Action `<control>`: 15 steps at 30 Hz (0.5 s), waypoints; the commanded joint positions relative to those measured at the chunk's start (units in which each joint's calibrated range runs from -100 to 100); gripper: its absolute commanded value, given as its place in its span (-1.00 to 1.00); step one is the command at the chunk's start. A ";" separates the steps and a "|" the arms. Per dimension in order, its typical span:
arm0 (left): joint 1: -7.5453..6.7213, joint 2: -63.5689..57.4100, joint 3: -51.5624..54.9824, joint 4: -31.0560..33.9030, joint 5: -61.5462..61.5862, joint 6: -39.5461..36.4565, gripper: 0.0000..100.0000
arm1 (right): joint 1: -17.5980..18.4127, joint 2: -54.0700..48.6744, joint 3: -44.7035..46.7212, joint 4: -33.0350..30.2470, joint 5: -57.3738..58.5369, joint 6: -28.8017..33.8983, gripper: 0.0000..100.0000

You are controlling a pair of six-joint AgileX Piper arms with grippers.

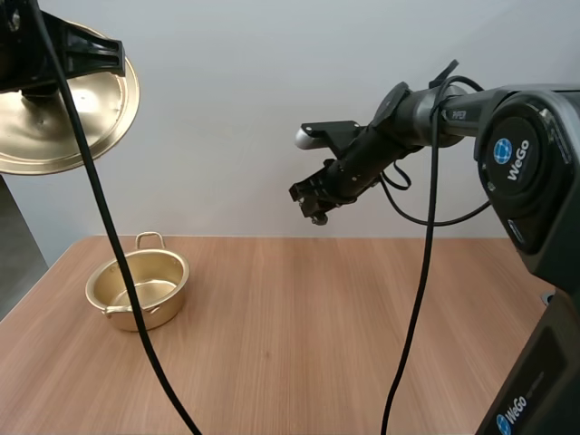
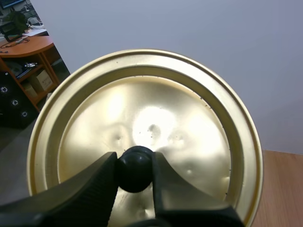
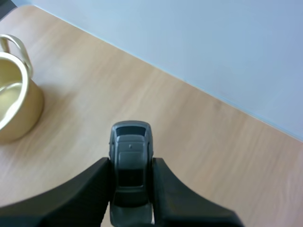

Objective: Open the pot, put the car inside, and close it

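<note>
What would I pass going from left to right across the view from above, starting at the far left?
lid, raised in the air → pot, open on the table → right gripper, pinching the car.

There is one pot [image 1: 168, 294], and it has two handles [image 1: 149, 239]. There is one lid [image 2: 189, 123], with a single black knob [image 2: 135, 169]. There is one toy car [image 3: 130, 161], though from the high view it is hard to make out. There is one table [image 1: 344, 326]. Two grippers show: the left gripper [image 2: 135, 165] and the right gripper [image 3: 131, 172].
</note>
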 commanded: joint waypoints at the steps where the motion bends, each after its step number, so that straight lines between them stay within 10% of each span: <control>1: 0.01 -0.88 0.00 0.02 0.00 0.36 -1.00 | 8.68 -0.06 -0.08 -5.14 -5.85 6.96 -1.00; 15: 0.01 -8.16 0.00 0.02 0.00 1.05 -1.00 | 22.93 0.09 -0.08 -13.00 -18.74 8.89 -1.00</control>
